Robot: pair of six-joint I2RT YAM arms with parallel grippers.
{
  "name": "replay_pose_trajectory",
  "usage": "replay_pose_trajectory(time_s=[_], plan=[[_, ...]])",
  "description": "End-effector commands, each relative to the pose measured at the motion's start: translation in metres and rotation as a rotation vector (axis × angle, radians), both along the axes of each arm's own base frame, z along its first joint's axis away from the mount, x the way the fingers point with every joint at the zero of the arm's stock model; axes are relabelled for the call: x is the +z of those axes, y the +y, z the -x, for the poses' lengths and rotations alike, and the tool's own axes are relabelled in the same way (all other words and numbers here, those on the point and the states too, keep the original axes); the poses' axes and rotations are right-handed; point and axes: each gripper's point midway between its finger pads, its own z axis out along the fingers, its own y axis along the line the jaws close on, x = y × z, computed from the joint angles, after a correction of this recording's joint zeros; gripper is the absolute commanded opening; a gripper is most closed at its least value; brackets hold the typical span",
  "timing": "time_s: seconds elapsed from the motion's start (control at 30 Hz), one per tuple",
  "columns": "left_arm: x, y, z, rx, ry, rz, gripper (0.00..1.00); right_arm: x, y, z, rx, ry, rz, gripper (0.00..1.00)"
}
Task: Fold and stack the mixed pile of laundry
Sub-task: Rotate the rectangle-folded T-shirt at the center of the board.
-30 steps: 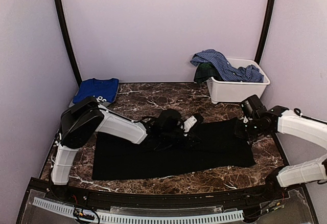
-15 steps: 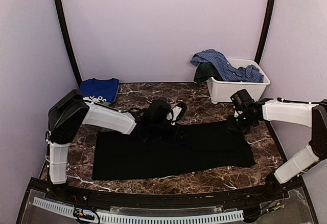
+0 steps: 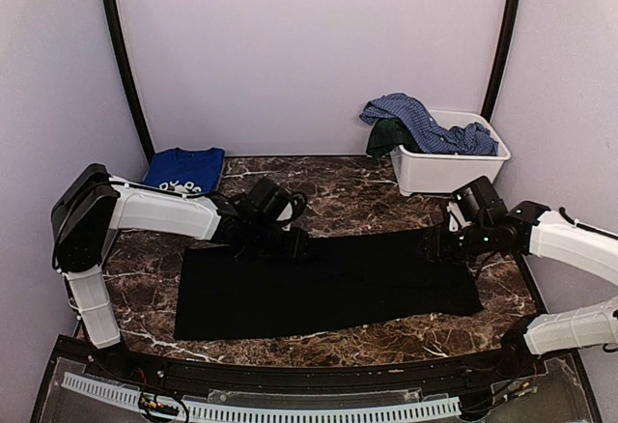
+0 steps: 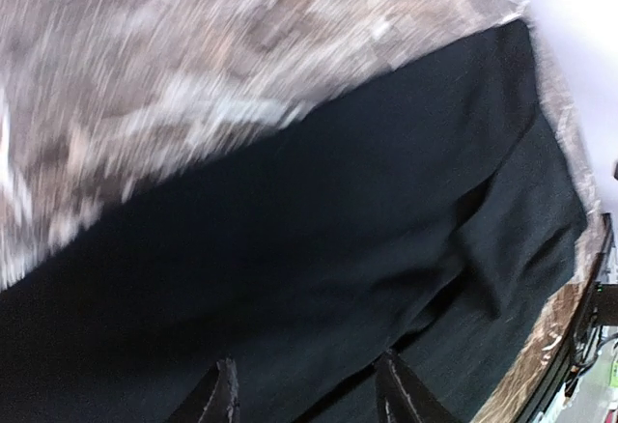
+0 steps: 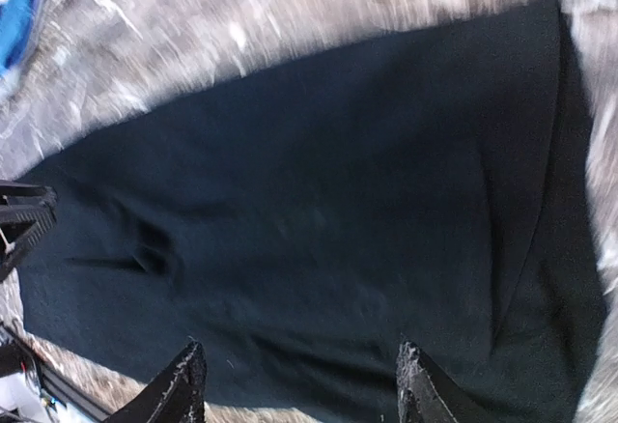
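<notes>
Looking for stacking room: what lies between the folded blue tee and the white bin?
Nothing: in the top view only bare marble tabletop runs between the blue tee and the white bin; the black garment lies further forward.

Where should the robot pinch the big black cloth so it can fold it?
Probably its far edge: left pincer and right pincer near its two ends, coming down at a slant. The black cloth lies spread out on the table with a few raised wrinkles, but an edge lets a finger slip under.
</notes>
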Motion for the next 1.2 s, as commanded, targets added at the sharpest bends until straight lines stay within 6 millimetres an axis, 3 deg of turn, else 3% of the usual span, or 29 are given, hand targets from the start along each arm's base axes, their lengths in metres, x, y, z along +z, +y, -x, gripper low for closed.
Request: replay_pose_trajectory(time_s=[0.0,0.2,0.33,0.47,0.6,0.8,0.93,1.03,1.17], plan=[[-0.028,0.044,0.028,0.154,0.190,-0.065,0.46,-0.044,-0.002,0.027,-0.049,0.153,-0.028,0.64],[-0.080,0.116,0.049,0.347,0.360,-0.162,0.43,-0.085,-0.001,0.016,-0.024,0.245,0.082,0.67],[-0.099,0.160,0.067,0.459,0.442,-0.232,0.42,-0.094,0.011,-0.005,0.043,0.249,0.131,0.66],[-0.108,0.209,0.083,0.585,0.490,-0.267,0.40,-0.096,0.035,-0.038,0.122,0.221,0.157,0.64],[-0.097,0.239,0.092,0.665,0.485,-0.245,0.40,-0.098,0.073,-0.080,0.243,0.165,0.208,0.62],[-0.063,0.246,0.089,0.629,0.375,-0.205,0.42,-0.103,0.140,-0.145,0.386,0.065,0.279,0.62],[-0.026,0.240,0.074,0.564,0.240,-0.160,0.44,-0.095,0.152,-0.187,0.375,-0.006,0.358,0.61],[0.001,0.227,0.062,0.470,0.137,-0.146,0.46,-0.057,0.153,-0.207,0.356,-0.098,0.394,0.61],[0.018,0.195,0.062,0.265,0.028,-0.252,0.46,0.001,0.159,-0.185,0.370,-0.179,0.307,0.61]])
